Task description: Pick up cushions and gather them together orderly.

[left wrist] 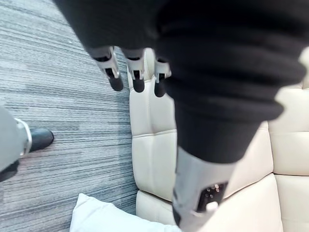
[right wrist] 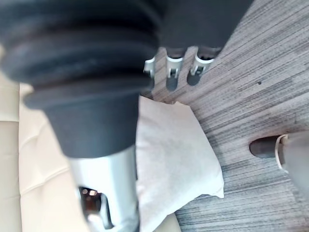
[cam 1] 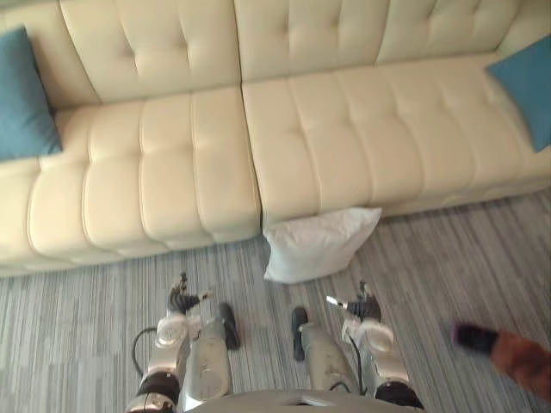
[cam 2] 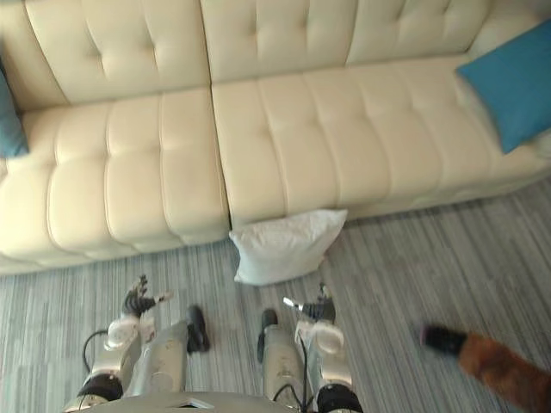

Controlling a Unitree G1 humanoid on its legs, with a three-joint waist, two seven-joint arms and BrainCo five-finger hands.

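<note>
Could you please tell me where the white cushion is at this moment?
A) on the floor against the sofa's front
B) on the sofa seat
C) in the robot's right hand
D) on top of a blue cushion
A: the white cushion lies on the floor, leaning against the front of the sofa.

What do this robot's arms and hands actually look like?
The arms are silver-grey. The left hand and the right hand have slim silver fingers with dark tips, and a dark ribbed cover wraps each hand's back and wrist.
</note>
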